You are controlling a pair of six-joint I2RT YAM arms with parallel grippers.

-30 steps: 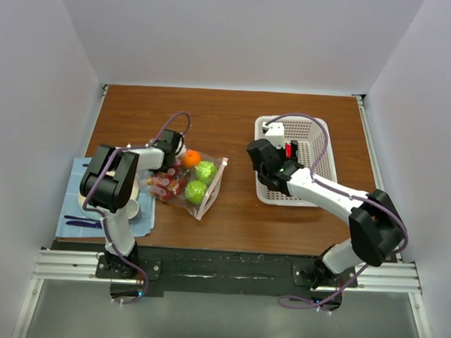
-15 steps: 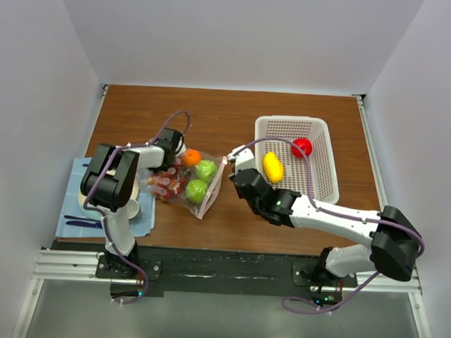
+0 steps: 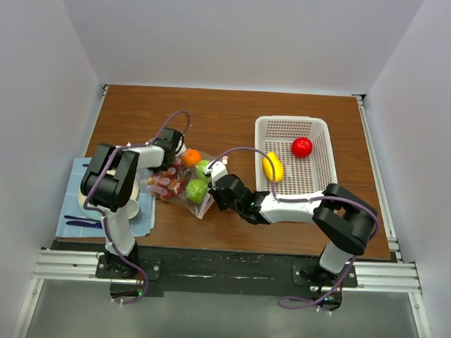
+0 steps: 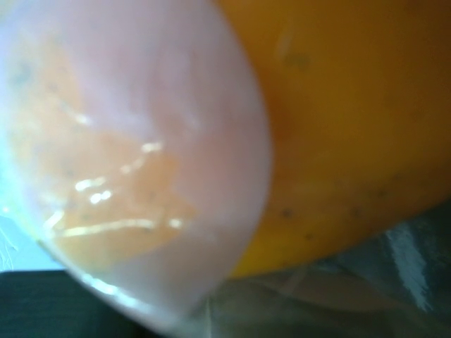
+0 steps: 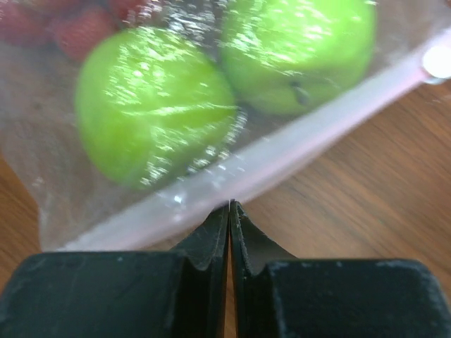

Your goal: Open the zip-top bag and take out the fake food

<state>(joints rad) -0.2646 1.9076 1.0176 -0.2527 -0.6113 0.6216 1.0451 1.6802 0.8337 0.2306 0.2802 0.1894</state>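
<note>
The right gripper (image 5: 230, 210), fingers pressed together, is touching the bag's (image 5: 39, 165) zip strip (image 5: 317, 134) with green apples (image 5: 151, 113) just beyond its tips; the left gripper (image 3: 172, 148), also closed, is sitting against an orange (image 4: 338, 105)

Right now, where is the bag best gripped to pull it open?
Probably the pink zip strip along the bag's right edge, approached from the right. It lies flat, clear of the bulging green apples, and faces the right pincer, whose tips are shut right at it. The left pincer sits at the opposite end.
</note>
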